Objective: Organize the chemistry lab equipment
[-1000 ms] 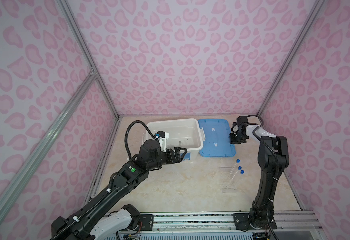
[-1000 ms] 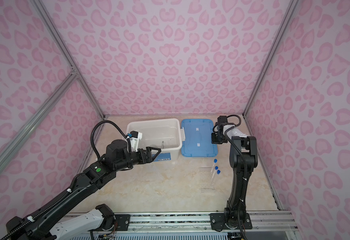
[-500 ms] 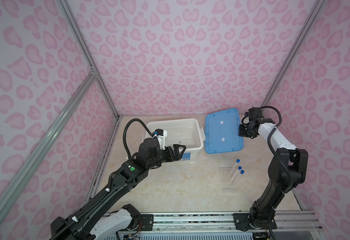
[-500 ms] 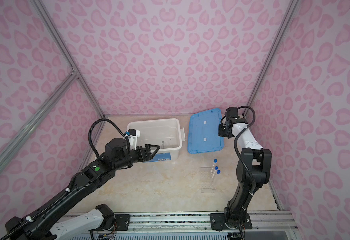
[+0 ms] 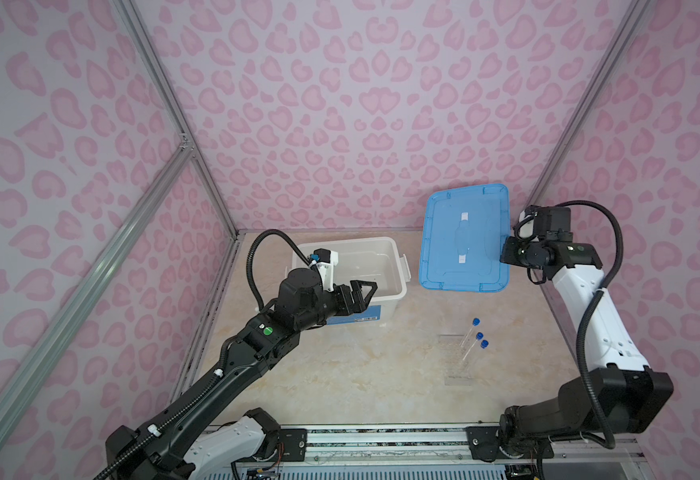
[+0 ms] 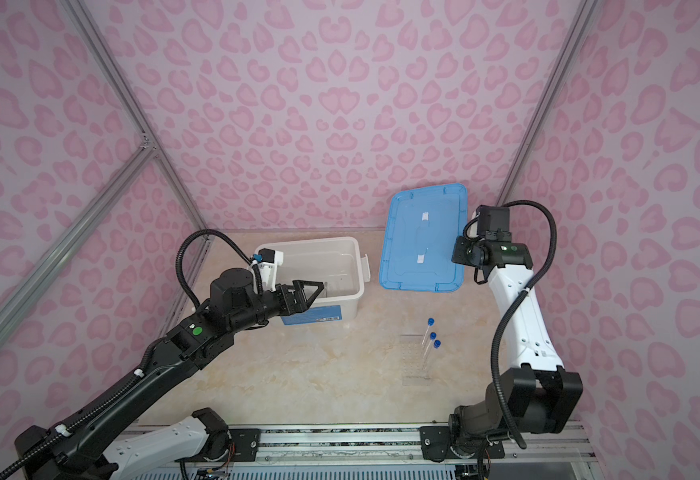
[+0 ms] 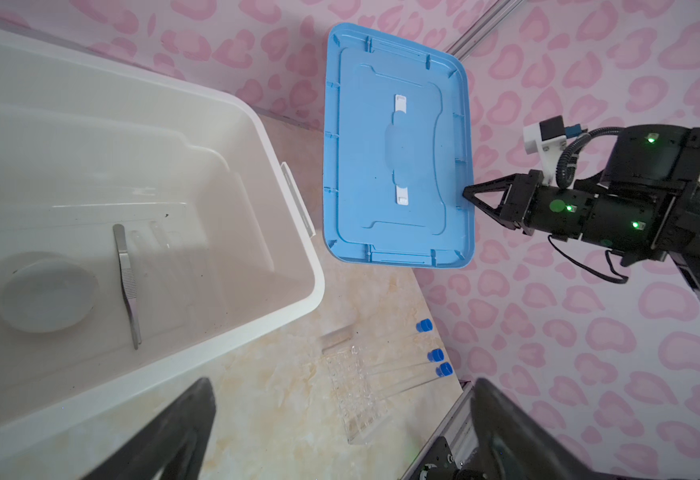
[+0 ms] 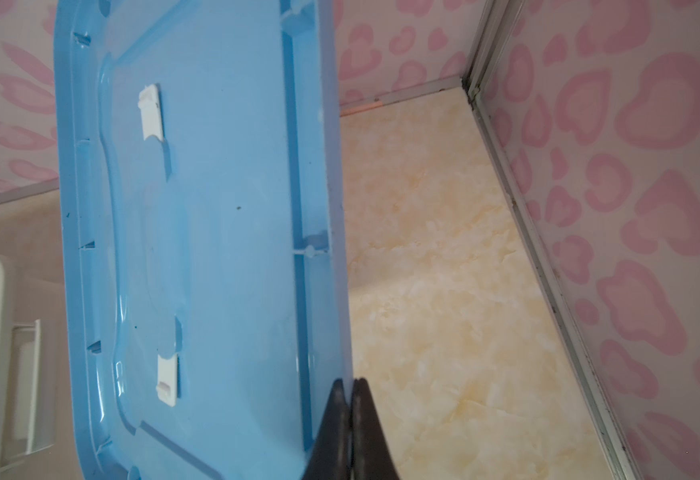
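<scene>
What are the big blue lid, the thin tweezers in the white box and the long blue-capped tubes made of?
Big blue lid: glossy moulded plastic, by its ribs and sheen.
Thin silvery tweezers: probably steel, brushed grey with a ridged grip.
Long clear blue-capped tubes: glass or clear plastic; fully see-through.

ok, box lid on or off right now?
Off. Right gripper pinches the blue lid by its edge, raised beside the open white box.
</scene>
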Action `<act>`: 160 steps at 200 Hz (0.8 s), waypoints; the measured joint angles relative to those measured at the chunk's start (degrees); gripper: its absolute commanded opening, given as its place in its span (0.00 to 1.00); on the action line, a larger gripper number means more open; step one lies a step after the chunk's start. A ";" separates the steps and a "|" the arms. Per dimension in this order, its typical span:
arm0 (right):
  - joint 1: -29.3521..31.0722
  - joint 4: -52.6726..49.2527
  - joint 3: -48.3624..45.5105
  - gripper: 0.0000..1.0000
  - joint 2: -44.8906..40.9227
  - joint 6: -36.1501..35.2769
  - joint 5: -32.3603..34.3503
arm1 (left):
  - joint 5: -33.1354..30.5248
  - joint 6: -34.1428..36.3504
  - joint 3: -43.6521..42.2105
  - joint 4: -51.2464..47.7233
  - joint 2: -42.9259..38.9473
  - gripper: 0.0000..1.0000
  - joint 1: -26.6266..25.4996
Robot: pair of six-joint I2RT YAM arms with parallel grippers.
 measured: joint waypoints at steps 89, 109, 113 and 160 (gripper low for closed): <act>3.43 -1.22 0.13 0.00 -15.13 4.44 -11.85 | 10.78 7.15 6.25 7.80 5.60 0.99 0.66; 7.39 0.66 -2.21 0.00 -17.25 6.27 -15.39 | 10.97 7.06 6.56 9.64 7.54 1.00 0.92; 8.37 1.07 -2.86 0.00 -17.59 6.67 -15.87 | 10.97 7.04 6.56 9.88 7.89 0.99 0.92; 15.78 4.02 -9.03 0.00 -18.67 9.25 -17.42 | 11.39 4.92 6.54 11.93 7.80 0.78 0.96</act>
